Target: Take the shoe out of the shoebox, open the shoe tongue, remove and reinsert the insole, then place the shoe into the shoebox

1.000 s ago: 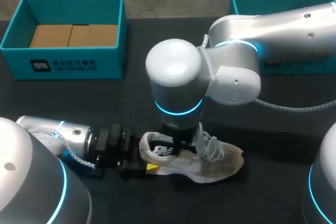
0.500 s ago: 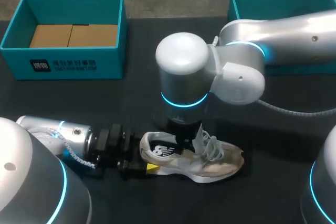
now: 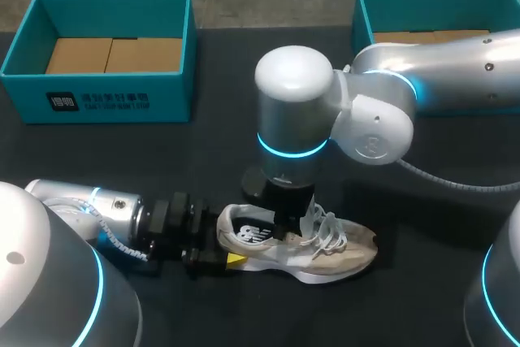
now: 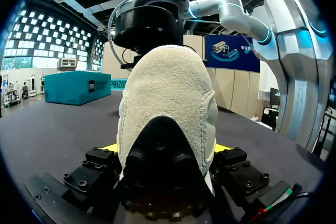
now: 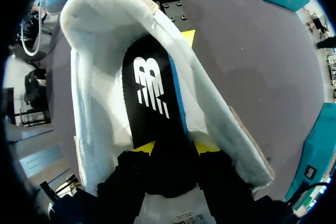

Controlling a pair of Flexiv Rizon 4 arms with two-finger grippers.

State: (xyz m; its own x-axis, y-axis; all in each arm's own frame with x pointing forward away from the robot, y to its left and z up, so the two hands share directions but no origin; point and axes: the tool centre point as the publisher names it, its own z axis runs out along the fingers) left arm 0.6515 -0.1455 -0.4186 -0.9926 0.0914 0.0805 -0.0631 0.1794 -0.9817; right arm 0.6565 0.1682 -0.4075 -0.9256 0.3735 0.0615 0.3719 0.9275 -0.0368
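Over the table [image 3: 203, 148], the head view shows the shoe [image 3: 333, 256] lying on its sole, well apart from the teal shoebox [image 3: 97, 103] at the back. The left gripper [image 3: 213, 256] meets its heel from the side. The right gripper [image 3: 291, 219] dips into its mouth, fingers hidden.

From the left wrist, both yellow tips press the heel's flanks, a firm clamp.

Only the right wrist shows the black insole [image 5: 152, 95] between part-open fingers, not yet pinched.

I judge the insole step is in hand; next comes the pinch, then a steady upward pull with the heel braced.
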